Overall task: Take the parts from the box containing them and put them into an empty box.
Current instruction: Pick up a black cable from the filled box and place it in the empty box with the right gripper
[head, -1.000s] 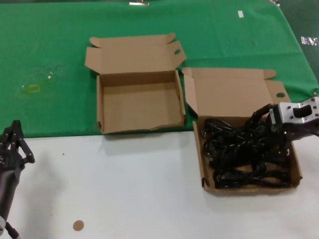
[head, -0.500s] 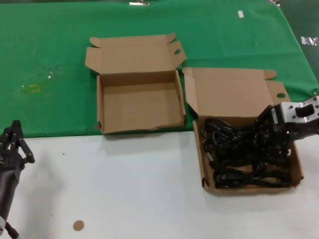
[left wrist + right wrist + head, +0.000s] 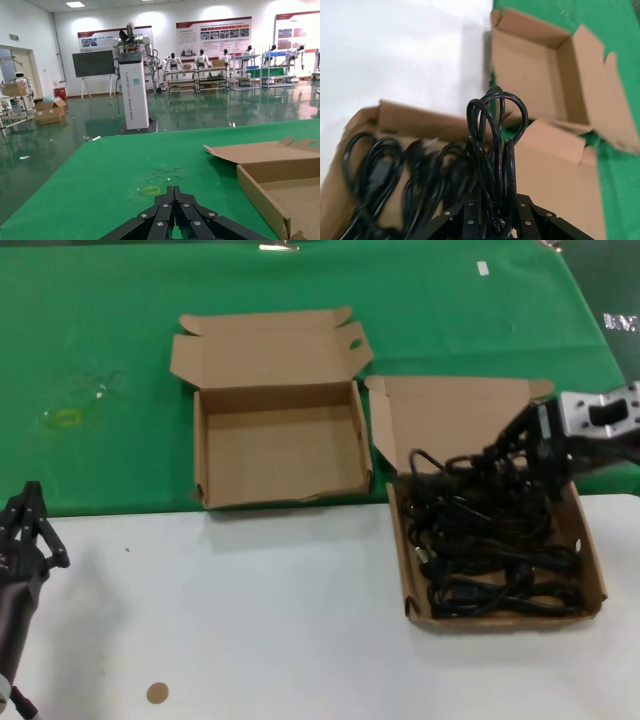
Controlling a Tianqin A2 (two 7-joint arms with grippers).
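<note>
The box containing the parts (image 3: pixel 500 618) stands at the right, its black power cords (image 3: pixel 490 560) piled in loose coils. My right gripper (image 3: pixel 507 450) is above its far end, shut on one power cord (image 3: pixel 440 462) whose loops hang out toward the left, still touching the pile. In the right wrist view the held cord (image 3: pixel 496 130) loops up from the gripper (image 3: pixel 492 220), with the pile (image 3: pixel 380 170) beside it. The empty box (image 3: pixel 280 445) with a wavy front wall stands left of the full one and shows in the right wrist view (image 3: pixel 530 65). My left gripper (image 3: pixel 30 525) is shut and parked at the near left.
The full box straddles the edge between the green cloth (image 3: pixel 100 360) and the white table (image 3: pixel 250 620); the empty one is on the cloth. Their flap lids (image 3: pixel 265 345) stand open at the back. A small brown disc (image 3: pixel 157 693) lies near the front. The left wrist view shows the empty box's wall (image 3: pixel 260 187).
My right gripper has risen and moved toward the far end of the full box, lifting one cord up from the pile. The left arm has not moved.
</note>
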